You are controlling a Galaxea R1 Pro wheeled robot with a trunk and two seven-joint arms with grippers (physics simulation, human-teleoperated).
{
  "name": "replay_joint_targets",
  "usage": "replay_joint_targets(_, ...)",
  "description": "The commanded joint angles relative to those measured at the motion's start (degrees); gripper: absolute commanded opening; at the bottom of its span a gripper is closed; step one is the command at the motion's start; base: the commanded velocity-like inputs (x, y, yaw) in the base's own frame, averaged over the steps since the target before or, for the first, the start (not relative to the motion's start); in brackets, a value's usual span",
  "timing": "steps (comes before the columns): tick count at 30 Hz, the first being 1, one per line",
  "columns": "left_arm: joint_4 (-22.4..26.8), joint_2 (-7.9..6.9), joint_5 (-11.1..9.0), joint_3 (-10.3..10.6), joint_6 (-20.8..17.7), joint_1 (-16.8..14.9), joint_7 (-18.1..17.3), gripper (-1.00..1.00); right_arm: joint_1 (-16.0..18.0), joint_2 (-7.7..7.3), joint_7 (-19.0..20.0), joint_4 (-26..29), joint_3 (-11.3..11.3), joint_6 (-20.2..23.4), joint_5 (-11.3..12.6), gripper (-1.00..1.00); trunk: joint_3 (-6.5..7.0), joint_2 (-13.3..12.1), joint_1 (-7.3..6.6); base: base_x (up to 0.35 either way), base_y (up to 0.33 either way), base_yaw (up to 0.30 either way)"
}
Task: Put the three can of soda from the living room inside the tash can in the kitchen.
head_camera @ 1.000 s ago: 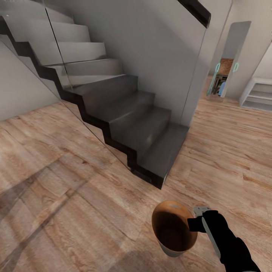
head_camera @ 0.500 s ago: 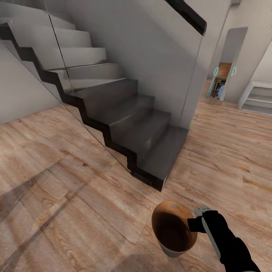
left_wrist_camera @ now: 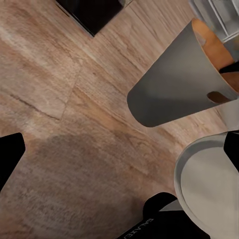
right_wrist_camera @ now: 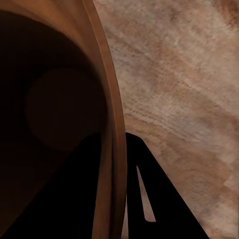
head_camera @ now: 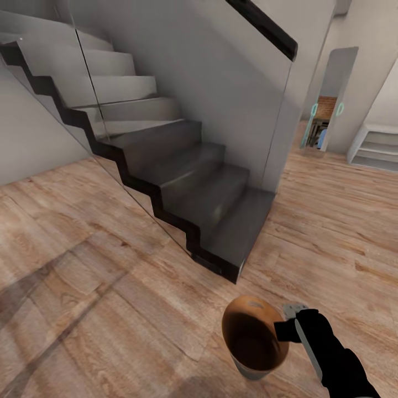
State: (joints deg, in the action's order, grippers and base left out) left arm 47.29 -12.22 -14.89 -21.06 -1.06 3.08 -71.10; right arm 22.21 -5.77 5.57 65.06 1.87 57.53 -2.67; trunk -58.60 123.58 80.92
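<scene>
The tash can (head_camera: 251,334), brown inside and pale grey outside, hangs just above the wood floor at the lower right of the head view. My right gripper (head_camera: 284,327) is shut on its rim, one finger inside and one outside. In the right wrist view the brown rim (right_wrist_camera: 112,119) runs between the dark fingers (right_wrist_camera: 149,194). From the left wrist view the bin's grey wall (left_wrist_camera: 174,84) is seen from the side, and my left gripper (left_wrist_camera: 119,154) is open and holds nothing. The soda cans are out of view; the bin's inside looks dark and bare.
A dark staircase (head_camera: 193,182) with a glass side panel (head_camera: 182,83) rises ahead and to the left. Beyond it on the right are a doorway (head_camera: 326,119) with red brick behind it and a white shelf unit (head_camera: 376,146). Light wood plank floor (head_camera: 83,309) spreads around me.
The whole head view has shifted a little, so the camera moved relative to the stairs and doorway. The bin stays in my right gripper in the same place.
</scene>
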Motion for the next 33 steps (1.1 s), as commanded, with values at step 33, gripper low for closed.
replay_joint_targets(33,0.00,0.00,-0.04,0.00,0.00,0.00,0.00,1.00,0.03,0.06,0.32,-1.51,-0.11,0.02,1.01,-1.00,0.78,0.00,0.00,0.000,-0.054,-0.073)
